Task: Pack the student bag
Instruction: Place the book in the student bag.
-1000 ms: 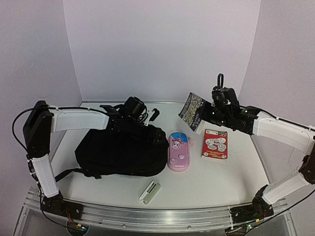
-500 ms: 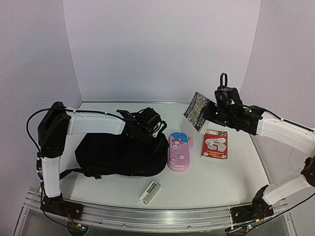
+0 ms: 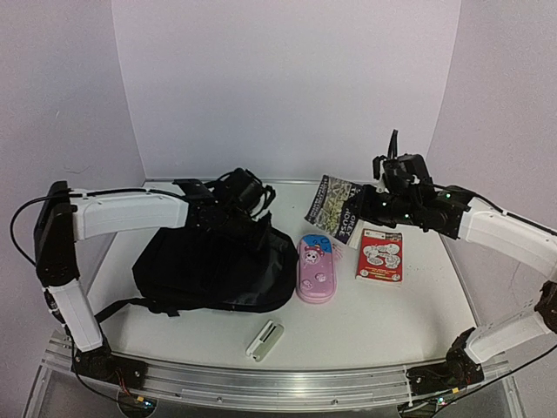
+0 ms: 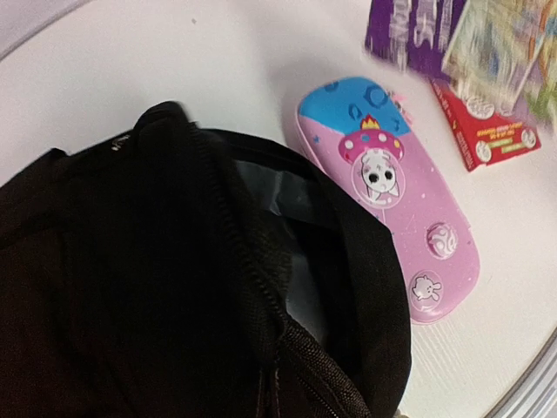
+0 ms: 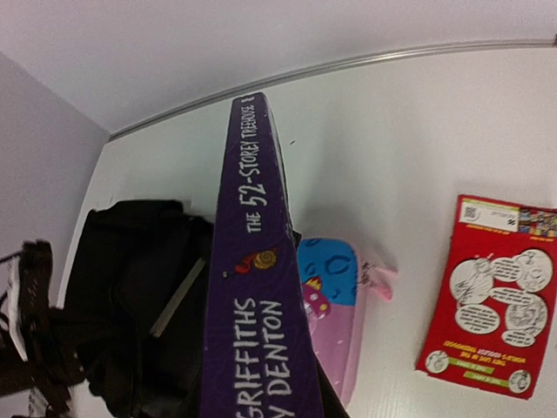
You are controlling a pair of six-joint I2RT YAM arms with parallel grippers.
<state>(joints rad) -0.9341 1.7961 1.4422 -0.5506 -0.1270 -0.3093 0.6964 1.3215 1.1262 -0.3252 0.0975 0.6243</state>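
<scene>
The right gripper [image 3: 359, 209] clamps a book [image 3: 333, 207], aloft near the far edge. The left gripper [image 3: 246, 218] hangs over the bag [image 3: 204, 270]; its jaws are hidden.

Left arm outstretched, left hand [image 3: 251, 218] low; right hand [image 3: 362, 205] aloft, tight on a book [image 3: 334, 209].

Pale lilac walls [image 3: 287, 78] surround a white table [image 3: 374, 322].

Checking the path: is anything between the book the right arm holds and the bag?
Only the pink pencil case, lying flat on the table beside the student bag; the book is raised off the table.
</scene>
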